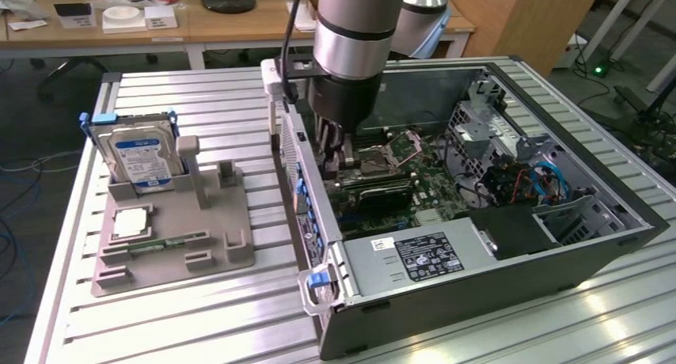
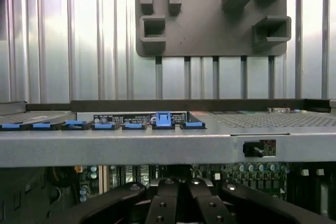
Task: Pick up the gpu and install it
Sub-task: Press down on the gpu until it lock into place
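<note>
Ribbed metal surface (image 1: pixel 190 316) carries a grey parts holder (image 1: pixel 174 229) and an open computer case (image 1: pixel 476 198). Inside the case, the gpu (image 1: pixel 378 193), a dark card with a black cooler, stands on edge on the green motherboard (image 1: pixel 423 186). Reaching straight down into the case just beside it, the arm's gripper (image 1: pixel 336 170) has its fingers (image 2: pixel 178 203) pressed together, empty.

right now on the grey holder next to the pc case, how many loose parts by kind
On the grey holder:
hard drive, standing upright in its slot: 1
square silver chip, lying flat: 1
memory stick, standing on its long edge: 1
total: 3
</note>
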{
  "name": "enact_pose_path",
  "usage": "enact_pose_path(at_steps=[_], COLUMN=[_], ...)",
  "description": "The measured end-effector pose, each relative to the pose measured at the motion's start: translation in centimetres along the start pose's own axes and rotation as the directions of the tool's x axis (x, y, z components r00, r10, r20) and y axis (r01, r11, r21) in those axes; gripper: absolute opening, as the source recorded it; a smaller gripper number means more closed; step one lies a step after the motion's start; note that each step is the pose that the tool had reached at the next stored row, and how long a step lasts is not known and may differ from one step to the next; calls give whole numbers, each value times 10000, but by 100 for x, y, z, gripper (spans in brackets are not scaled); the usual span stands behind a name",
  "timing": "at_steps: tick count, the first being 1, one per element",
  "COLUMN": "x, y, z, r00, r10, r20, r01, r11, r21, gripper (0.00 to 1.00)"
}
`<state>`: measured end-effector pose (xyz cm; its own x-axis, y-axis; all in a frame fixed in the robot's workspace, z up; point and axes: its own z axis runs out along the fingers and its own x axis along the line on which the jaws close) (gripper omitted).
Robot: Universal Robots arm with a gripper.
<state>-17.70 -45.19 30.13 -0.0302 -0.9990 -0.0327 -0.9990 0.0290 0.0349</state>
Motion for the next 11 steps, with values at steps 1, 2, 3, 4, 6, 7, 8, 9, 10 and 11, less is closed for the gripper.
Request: enact_pose_path(at_steps=[1, 2, 3, 4, 6, 7, 8, 9, 10, 11], x=[0, 0, 0, 0, 3, 4, 5, 6, 8, 8], y=[1, 0, 0, 1, 3, 4, 4, 6, 8, 9], z=[-9, -9, -9, -9, -11, -12, -18, -31, -34, -34], r00=[10000, 10000, 10000, 10000, 10000, 10000, 10000, 10000, 10000, 10000], r10=[0, 0, 0, 0, 1, 1, 1, 1, -1, -2], r20=[0, 3, 2, 2, -1, -3, -2, -2, 0, 1], r01=[0, 0, 0, 0, -1, -1, -1, -1, 1, 2], r11=[10000, 10000, 10000, 10000, 10000, 10000, 10000, 10000, 10000, 10000], r21=[0, 2, 2, 1, -4, -5, -4, -5, -3, -2], gripper=[10, 10, 10, 10, 10, 10, 10, 10, 10, 10])
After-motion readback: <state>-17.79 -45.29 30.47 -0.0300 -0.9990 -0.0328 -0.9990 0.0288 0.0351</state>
